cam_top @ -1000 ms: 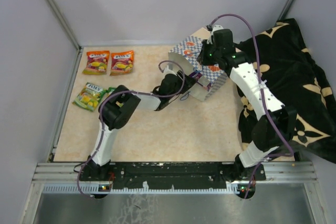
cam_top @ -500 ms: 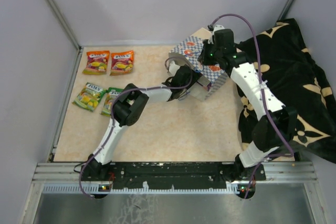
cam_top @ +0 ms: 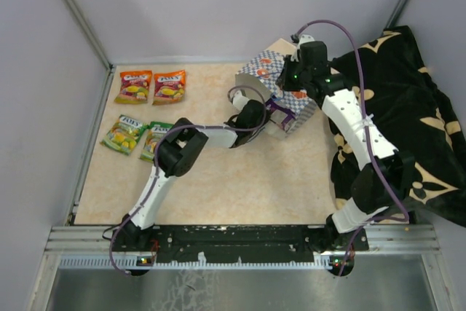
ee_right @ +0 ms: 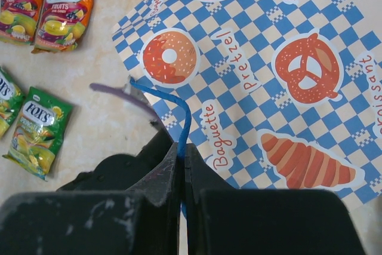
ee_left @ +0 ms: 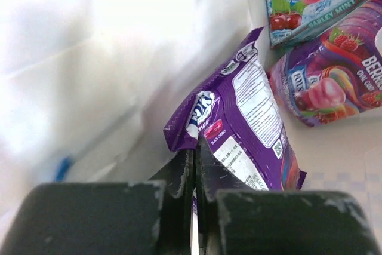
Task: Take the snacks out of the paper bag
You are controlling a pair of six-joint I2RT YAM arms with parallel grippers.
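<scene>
Now, left gripper (ee_left: pixel 194 168): pressed onto purple packet (ee_left: pixel 242 129) corner, inside paper bag (ee_right: pixel 268 70).
Packet axis: extended away from jaws, up-right.
Right gripper (ee_right: pixel 181 168): clamped on blue cord handle (ee_right: pixel 181 120).

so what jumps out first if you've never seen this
The checked paper bag lies on its side, far right, the left gripper inside it shut on a purple packet. The right gripper pinches the bag's blue cord handle, and orange packets and green packets lie at the far left.
</scene>
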